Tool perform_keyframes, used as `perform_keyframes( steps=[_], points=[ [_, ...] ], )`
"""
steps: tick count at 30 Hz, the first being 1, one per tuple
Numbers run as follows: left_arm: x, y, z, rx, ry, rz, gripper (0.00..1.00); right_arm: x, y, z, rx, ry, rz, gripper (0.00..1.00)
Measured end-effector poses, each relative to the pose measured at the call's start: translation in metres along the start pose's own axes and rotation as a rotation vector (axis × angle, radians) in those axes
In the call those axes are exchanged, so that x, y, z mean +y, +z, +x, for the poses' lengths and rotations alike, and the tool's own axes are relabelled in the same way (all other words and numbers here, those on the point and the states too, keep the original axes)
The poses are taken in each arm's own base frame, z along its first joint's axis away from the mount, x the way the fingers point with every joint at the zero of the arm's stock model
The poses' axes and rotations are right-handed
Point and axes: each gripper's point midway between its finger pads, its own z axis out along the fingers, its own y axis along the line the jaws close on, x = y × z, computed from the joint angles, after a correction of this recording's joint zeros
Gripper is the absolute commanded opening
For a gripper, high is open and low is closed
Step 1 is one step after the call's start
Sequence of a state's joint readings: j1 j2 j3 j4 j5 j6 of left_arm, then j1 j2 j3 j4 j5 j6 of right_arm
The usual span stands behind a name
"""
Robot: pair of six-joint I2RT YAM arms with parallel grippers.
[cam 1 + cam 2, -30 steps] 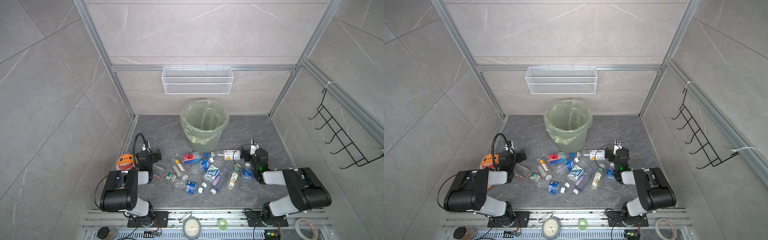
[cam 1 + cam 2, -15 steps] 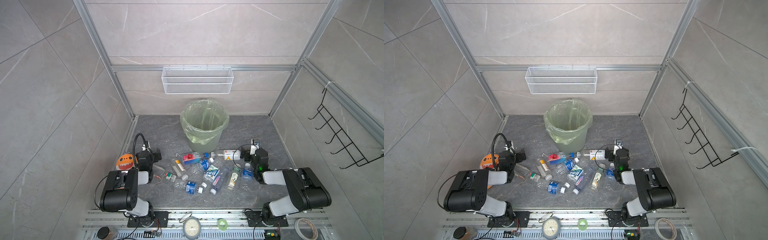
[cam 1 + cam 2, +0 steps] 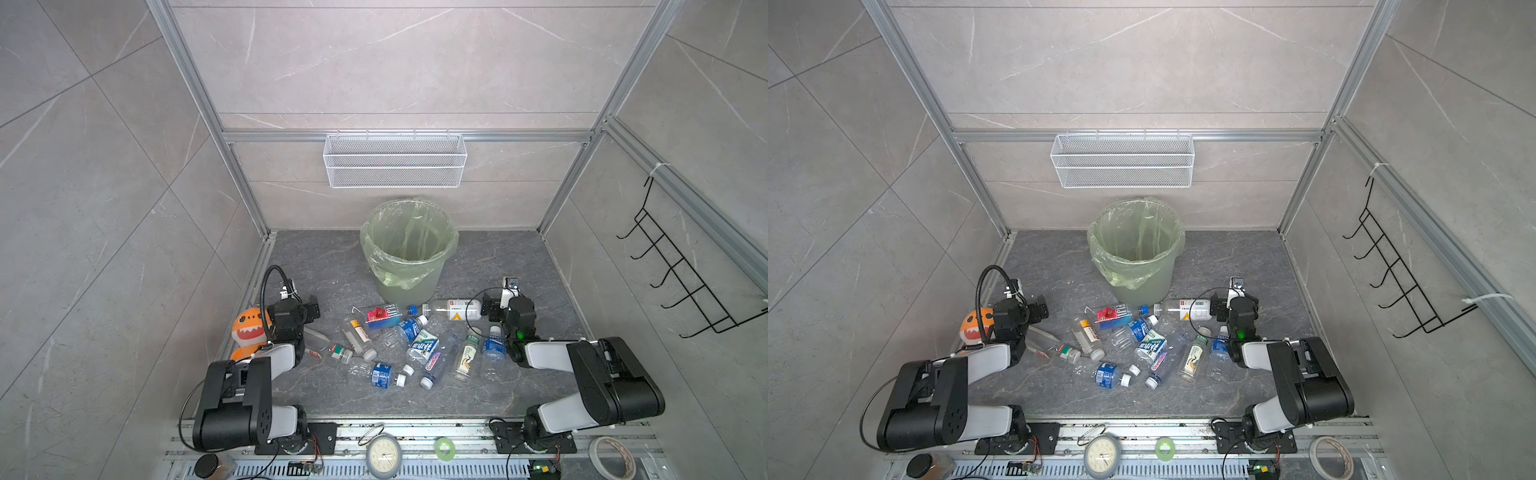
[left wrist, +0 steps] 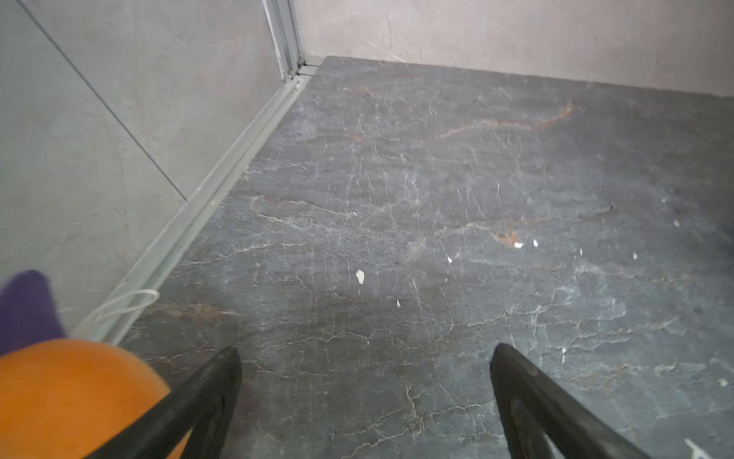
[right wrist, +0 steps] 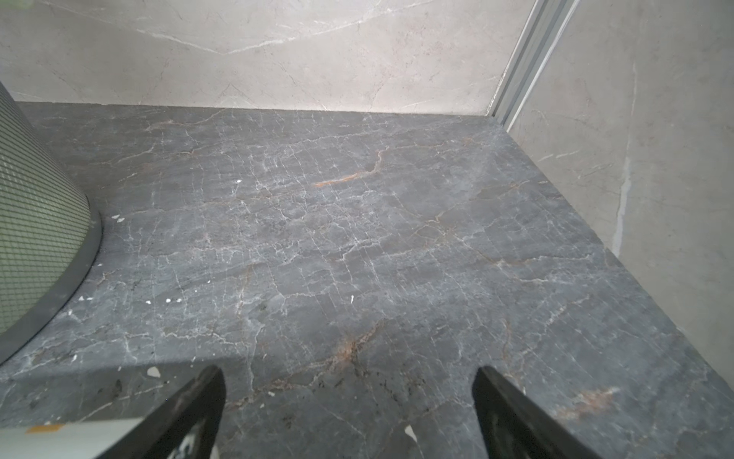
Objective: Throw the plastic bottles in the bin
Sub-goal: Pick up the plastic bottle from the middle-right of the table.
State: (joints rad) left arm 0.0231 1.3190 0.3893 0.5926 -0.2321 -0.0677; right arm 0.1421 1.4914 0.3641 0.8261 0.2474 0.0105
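Clear plastic bottles lie scattered on their sides across the dark grey stone floor, between the two arms and just in front of the round grey-green plastic bin lined with a pale green bag. A bottle with a red and blue label reads "FIJI". The blue, white, green and purple labels on the rest are too small to read. A long bottle with a white label and yellow mark lies just beside one finger of the right gripper, outside the gap. Its fingers are spread wide over bare floor. The left gripper is spread wide too, with an orange plush toy just beside one finger.
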Motion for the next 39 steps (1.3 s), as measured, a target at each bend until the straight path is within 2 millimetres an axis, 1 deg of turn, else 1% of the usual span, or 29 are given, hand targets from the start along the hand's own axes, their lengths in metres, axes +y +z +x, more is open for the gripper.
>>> perform_keyframes(
  steps=[3, 7, 9, 12, 14, 17, 19, 20, 21, 22, 25, 27, 29, 32, 35, 37, 39],
  points=[
    [0.000, -0.011, -0.016, -0.031, -0.025, -0.020, 1.00, -0.001, 0.001, -0.002, -0.002, 0.000, 0.008, 0.99],
    [-0.005, -0.028, -0.030, -0.071, -0.045, -0.032, 1.00, -0.002, 0.000, -0.001, 0.009, -0.008, 0.020, 0.99],
    [-0.010, -0.037, -0.037, -0.093, -0.050, -0.028, 1.00, 0.002, -0.003, -0.008, 0.027, -0.023, 0.021, 0.99],
    [-0.019, -0.051, -0.043, -0.122, -0.065, -0.012, 1.00, 0.001, -0.006, -0.037, 0.006, -0.015, 0.070, 0.99],
    [-0.025, -0.062, -0.049, -0.142, -0.077, 0.008, 1.00, -0.012, -0.005, -0.060, 0.022, 0.041, 0.162, 0.99],
    [-0.035, -0.076, -0.056, -0.166, -0.106, 0.038, 1.00, -0.034, -0.004, -0.098, 0.088, 0.170, 0.331, 0.99],
    [-0.042, -0.081, -0.055, -0.159, -0.120, 0.056, 1.00, -0.041, 0.000, -0.122, 0.122, 0.241, 0.409, 0.99],
    [-0.047, -0.083, -0.054, -0.145, -0.129, 0.067, 1.00, -0.042, 0.001, -0.129, 0.141, 0.257, 0.436, 0.99],
    [-0.052, -0.085, -0.053, -0.129, -0.136, 0.078, 1.00, -0.042, 0.001, -0.130, 0.164, 0.260, 0.458, 0.99],
    [-0.056, -0.086, -0.054, -0.118, -0.141, 0.089, 1.00, -0.040, -0.002, -0.124, 0.191, 0.251, 0.468, 0.99],
    [-0.074, -0.095, -0.059, -0.090, -0.148, 0.140, 1.00, -0.030, -0.018, -0.093, 0.297, 0.171, 0.465, 0.99],
    [-0.088, -0.102, -0.064, -0.075, -0.146, 0.179, 1.00, -0.023, -0.033, -0.076, 0.357, 0.127, 0.436, 0.99],
    [-0.098, -0.108, -0.065, -0.058, -0.142, 0.211, 0.99, -0.015, -0.047, -0.074, 0.377, 0.103, 0.392, 0.99],
    [-0.112, -0.116, -0.061, -0.015, -0.127, 0.261, 0.95, 0.005, -0.070, -0.084, 0.368, 0.075, 0.290, 0.99],
    [-0.123, -0.121, -0.046, 0.046, -0.102, 0.299, 0.92, 0.028, -0.088, -0.089, 0.371, 0.056, 0.164, 0.99],
    [-0.128, -0.124, -0.035, 0.090, -0.082, 0.321, 0.90, 0.040, -0.097, -0.086, 0.391, 0.040, 0.098, 0.97],
    [-0.134, -0.126, -0.022, 0.137, -0.061, 0.341, 0.89, 0.051, -0.106, -0.078, 0.430, 0.016, 0.049, 0.94]
  ],
)
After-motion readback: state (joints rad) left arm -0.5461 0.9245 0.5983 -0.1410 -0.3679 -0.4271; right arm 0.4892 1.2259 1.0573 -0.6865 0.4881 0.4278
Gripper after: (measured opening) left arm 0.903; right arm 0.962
